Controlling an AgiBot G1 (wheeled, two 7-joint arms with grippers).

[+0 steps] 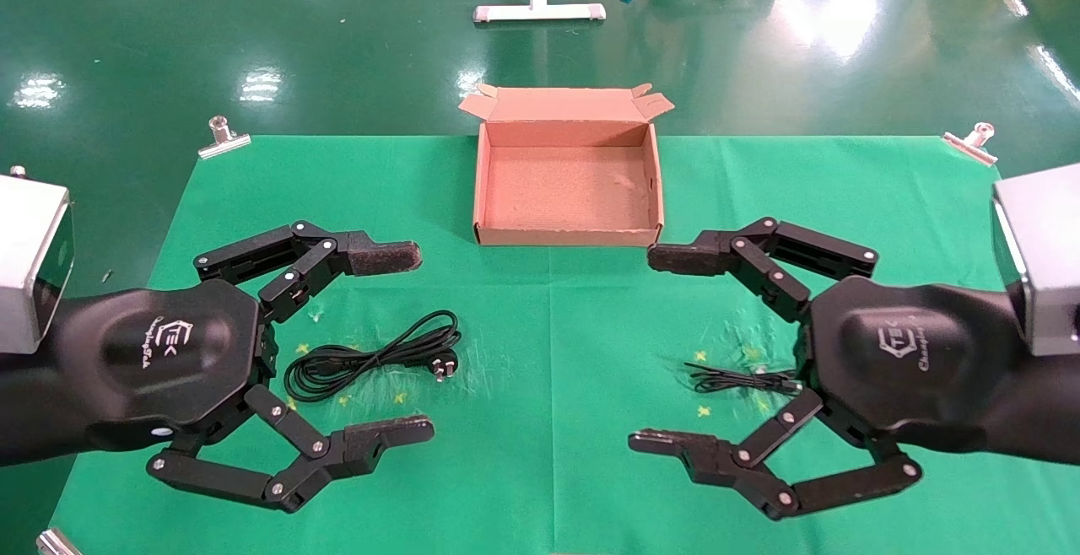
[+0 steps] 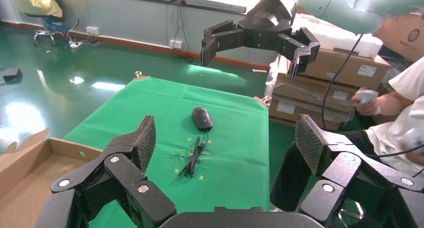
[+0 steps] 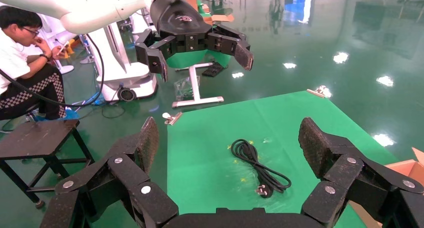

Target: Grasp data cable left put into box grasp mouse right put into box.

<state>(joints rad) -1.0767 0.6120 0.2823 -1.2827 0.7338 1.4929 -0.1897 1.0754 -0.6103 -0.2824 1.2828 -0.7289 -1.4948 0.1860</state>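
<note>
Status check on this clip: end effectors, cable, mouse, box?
Left end effector open above the data cable; right end effector open above the mouse. Both items on the cloth, untouched. Box empty, nothing in the way.

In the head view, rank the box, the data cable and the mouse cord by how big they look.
1. Box, clearly the largest.
2. Data cable, a loose coil under the open left gripper.
3. Mouse cord, a thin bundle; the open right gripper hides the mouse itself here, so the mouse goes unranked.
</note>
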